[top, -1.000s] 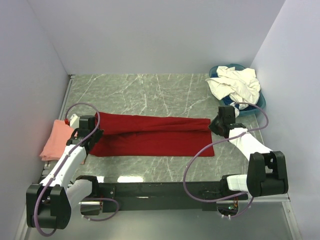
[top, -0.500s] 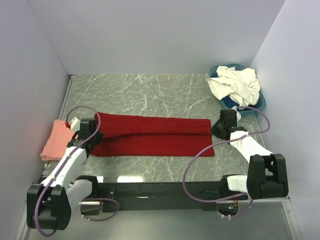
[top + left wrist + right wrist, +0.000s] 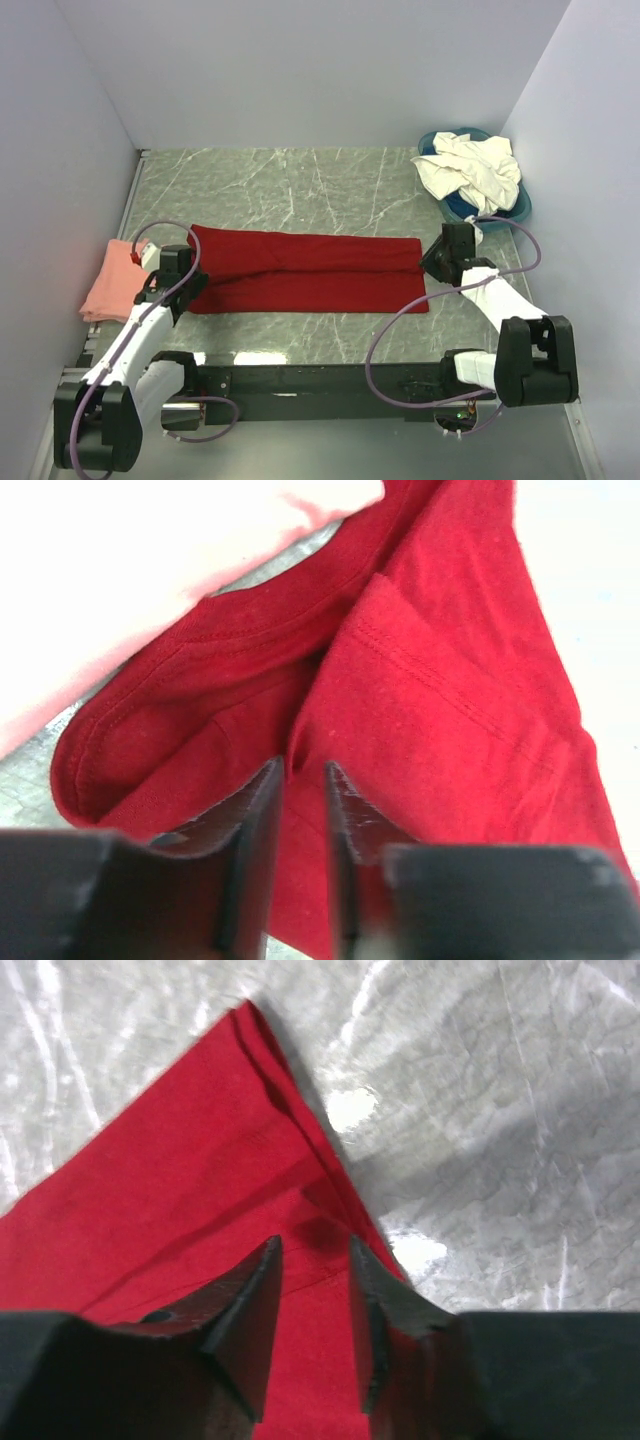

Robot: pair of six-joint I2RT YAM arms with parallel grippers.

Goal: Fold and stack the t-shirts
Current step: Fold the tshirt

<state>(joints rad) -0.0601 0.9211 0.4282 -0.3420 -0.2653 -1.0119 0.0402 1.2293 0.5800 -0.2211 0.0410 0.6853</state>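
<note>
While both arms sit low at the ends of the cloth, I log the deep red cotton t-shirt (image 3: 310, 272) as a long flat band across the grey marble-pattern tabletop (image 3: 300, 180), folded lengthwise. The left gripper (image 3: 298, 775) is at its left end by the collar. Its jaws are a narrow slit apart with a raised red fold running right up to the gap, and I cannot tell whether it pinches that fold. The right gripper (image 3: 313, 1250) is over the shirt's right corner, jaws clearly parted, wider than the left, with the cloth lying flat under them and nothing gripped.

The salmon-pink folded t-shirt (image 3: 108, 282) lies at the table's left edge, just beside the red collar. The crumpled cream-white t-shirts (image 3: 470, 168) are heaped in the round blue plastic basin (image 3: 515, 208) at the far right corner, well apart from the red one.
</note>
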